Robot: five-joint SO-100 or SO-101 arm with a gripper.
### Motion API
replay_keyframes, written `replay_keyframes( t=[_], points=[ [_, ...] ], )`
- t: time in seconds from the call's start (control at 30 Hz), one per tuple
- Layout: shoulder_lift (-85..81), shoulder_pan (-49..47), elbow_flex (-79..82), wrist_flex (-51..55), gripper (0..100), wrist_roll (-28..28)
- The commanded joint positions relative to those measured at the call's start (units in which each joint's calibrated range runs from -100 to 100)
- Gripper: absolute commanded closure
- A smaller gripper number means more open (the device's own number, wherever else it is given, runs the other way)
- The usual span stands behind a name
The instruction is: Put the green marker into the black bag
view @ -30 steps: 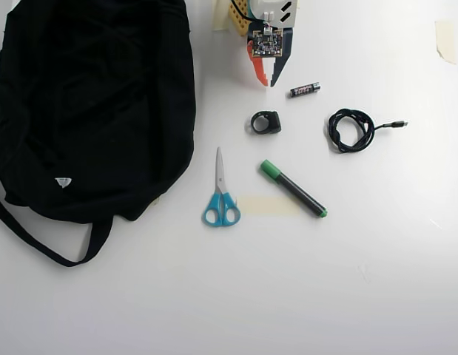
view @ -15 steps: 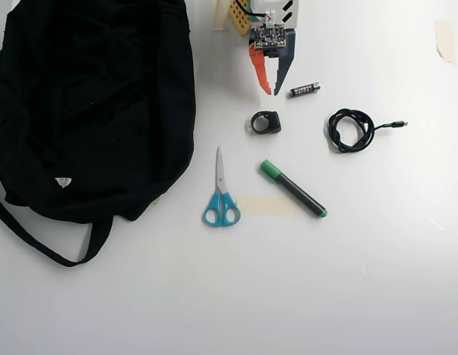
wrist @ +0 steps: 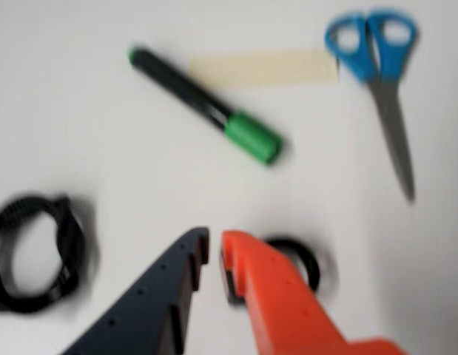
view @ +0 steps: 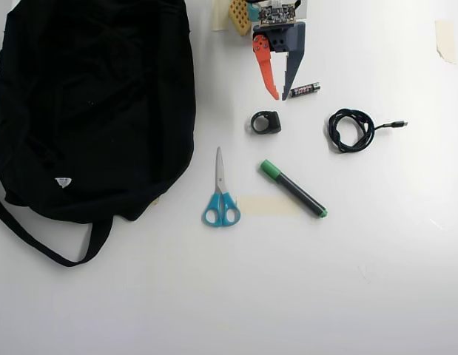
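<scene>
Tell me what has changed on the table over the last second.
Only the gripper moved: in the overhead view it slid down the picture toward the small black ring-shaped part, its tips near each other and holding nothing. The green marker, scissors, battery, coiled cable and black bag stayed put.

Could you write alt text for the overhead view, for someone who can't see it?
A robot gripper, empty with fingers slightly apart, reaches in from the top over a white table holding a green marker, blue scissors, a coiled cable and a large black bag.
</scene>
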Motion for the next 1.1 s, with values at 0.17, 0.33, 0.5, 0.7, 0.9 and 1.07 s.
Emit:
replay_keyframes(
  t=[0.17,0.33,0.5,0.7,0.9,1.07],
  points=[
    [14.76,0.27,-17.03,-5.34,97,0.23],
    [23.31,0.34,-25.83,-8.36,97,0.23],
    [32.35,0.34,-35.00,-11.03,97,0.23],
    [42.06,0.34,-46.32,-11.97,97,0.23],
    [51.44,0.34,-54.85,-17.40,97,0.33],
    [59.24,1.39,-59.97,-25.58,97,0.33]
  ],
)
